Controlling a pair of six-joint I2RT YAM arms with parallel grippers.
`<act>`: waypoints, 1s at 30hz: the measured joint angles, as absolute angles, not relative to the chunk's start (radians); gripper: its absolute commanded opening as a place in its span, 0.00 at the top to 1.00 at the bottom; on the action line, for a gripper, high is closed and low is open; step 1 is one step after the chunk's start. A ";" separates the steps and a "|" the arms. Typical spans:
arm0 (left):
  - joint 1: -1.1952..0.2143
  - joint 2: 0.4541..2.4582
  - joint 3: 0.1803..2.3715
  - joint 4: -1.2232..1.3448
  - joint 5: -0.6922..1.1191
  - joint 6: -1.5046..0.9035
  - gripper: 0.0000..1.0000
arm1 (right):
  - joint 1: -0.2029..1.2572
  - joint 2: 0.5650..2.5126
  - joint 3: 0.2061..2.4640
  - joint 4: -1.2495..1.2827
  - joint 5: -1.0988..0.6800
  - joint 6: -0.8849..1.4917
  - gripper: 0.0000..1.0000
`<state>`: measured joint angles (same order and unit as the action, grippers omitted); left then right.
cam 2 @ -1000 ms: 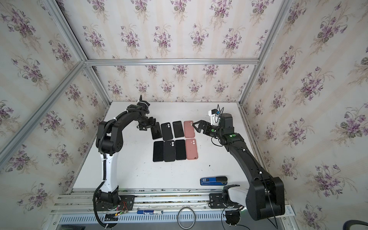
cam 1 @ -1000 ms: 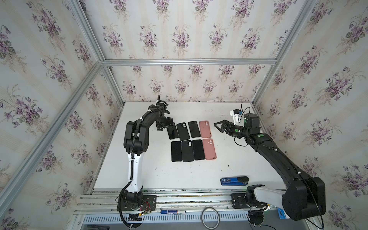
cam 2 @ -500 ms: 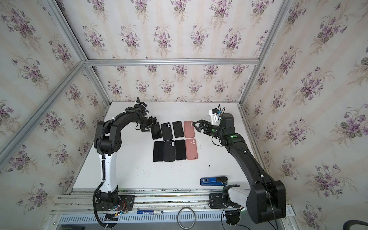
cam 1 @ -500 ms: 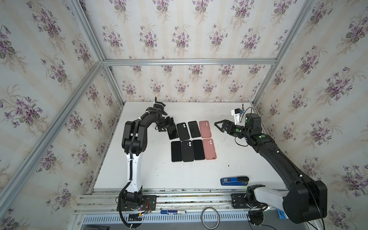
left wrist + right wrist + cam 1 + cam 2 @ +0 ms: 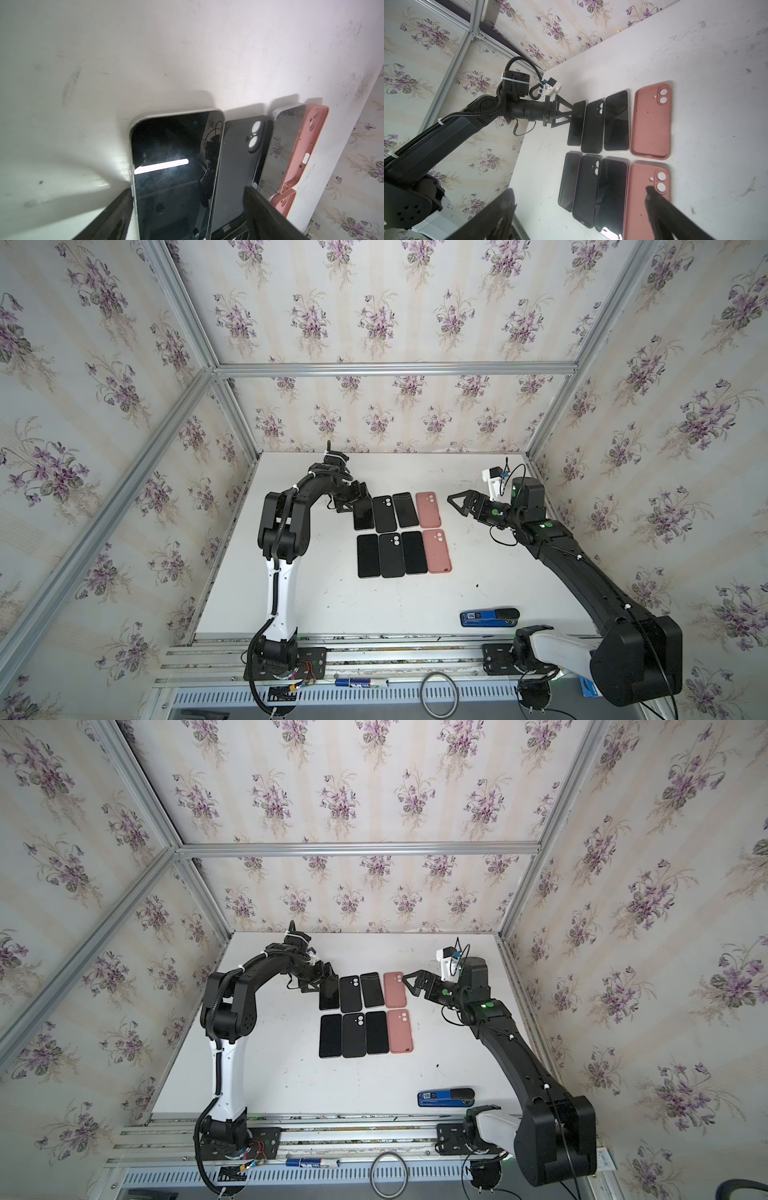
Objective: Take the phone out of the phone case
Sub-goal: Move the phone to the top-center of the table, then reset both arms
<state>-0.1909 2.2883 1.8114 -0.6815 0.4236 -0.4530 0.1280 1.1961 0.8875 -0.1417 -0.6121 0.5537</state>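
Note:
Two rows of phones and empty cases lie on the white table (image 5: 332, 605). In the far row, left to right, are a bare phone (image 5: 363, 515) with a dark screen, a black phone case (image 5: 384, 514), another phone (image 5: 405, 510) and a pink case (image 5: 428, 509). My left gripper (image 5: 358, 499) is open, straddling the far end of the leftmost phone (image 5: 172, 166). One finger (image 5: 116, 212) is at the phone's outer edge and the other finger (image 5: 261, 209) is over the black case (image 5: 236, 158). My right gripper (image 5: 455, 504) hovers open and empty to the right of the pink case (image 5: 652, 122).
The near row holds a phone (image 5: 368, 556), a black case (image 5: 391, 554), a phone (image 5: 414, 552) and a pink case (image 5: 436, 551). A blue and black stapler-like tool (image 5: 489, 617) lies near the front right edge. Papered walls close in on the left, back and right sides.
The left gripper's jaws have widened slightly around the far-left phone and its wrist has shifted a little. The right arm has barely moved.

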 measured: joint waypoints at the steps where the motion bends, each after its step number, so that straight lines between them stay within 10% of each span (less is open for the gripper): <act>1: -0.191 2.286 1.809 -0.679 0.423 -0.453 0.14 | 0.128 1.196 0.888 -0.142 -0.612 0.554 0.00; 13: -0.165 1.958 1.658 -0.664 0.213 -0.411 0.01 | 0.126 1.190 0.908 -0.204 -0.545 0.443 0.00; 21: -0.162 1.197 1.044 -0.296 -0.116 -0.227 0.00 | 0.113 1.199 0.815 -0.135 -0.239 0.244 0.00; 30: -0.131 1.062 0.647 0.114 -0.291 -0.035 0.00 | 0.103 1.250 0.538 0.260 0.049 0.064 0.00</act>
<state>-0.1310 1.0622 0.6468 0.1139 -0.2913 -0.0353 0.1032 1.2499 0.5377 0.2600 0.0490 0.0639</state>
